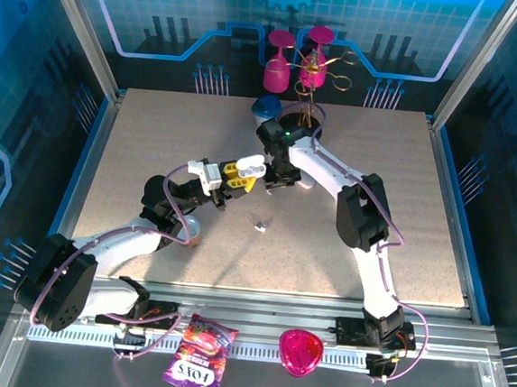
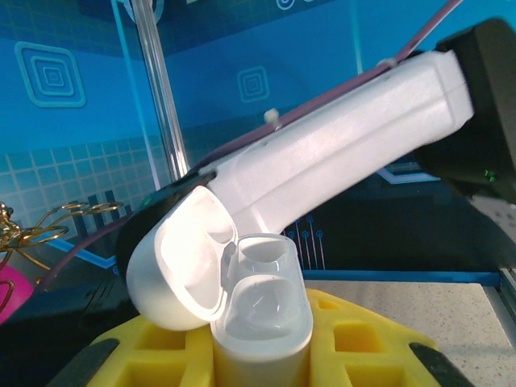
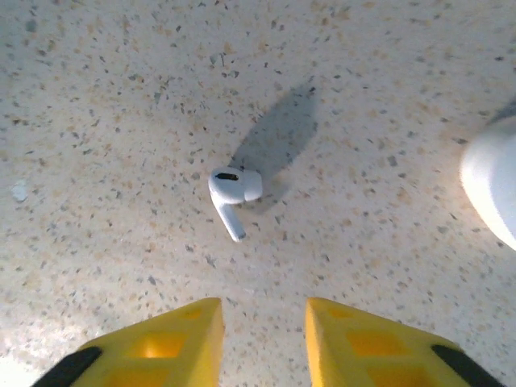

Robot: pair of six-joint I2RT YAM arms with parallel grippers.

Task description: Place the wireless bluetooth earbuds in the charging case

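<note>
Observed: left gripper (image 2: 262, 359) clamped on the open-lidded charging case (image 2: 258, 314); right gripper (image 3: 264, 326) parted and empty, one earbud (image 3: 234, 189) lying on the table (image 3: 113, 121) beyond its fingertips

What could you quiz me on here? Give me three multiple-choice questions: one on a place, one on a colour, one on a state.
1. Where is the earbud?
A. Inside the case
B. Lying on the table
C. Clamped in the right pincer

2. What colour are the right pincer's fingers?
A. Yellow
B. Red
C. Green

3. How is the charging case?
A. Lid shut, on the table
B. Lid open, held by the left pincer
C. Lid shut, held by the left pincer

Answers:
1. B: the earbud rests on the speckled table, ahead of the open right pincer.
2. A: the fingers are yellow.
3. B: the charging case stands in the left pincer with its lid tipped back.
</note>
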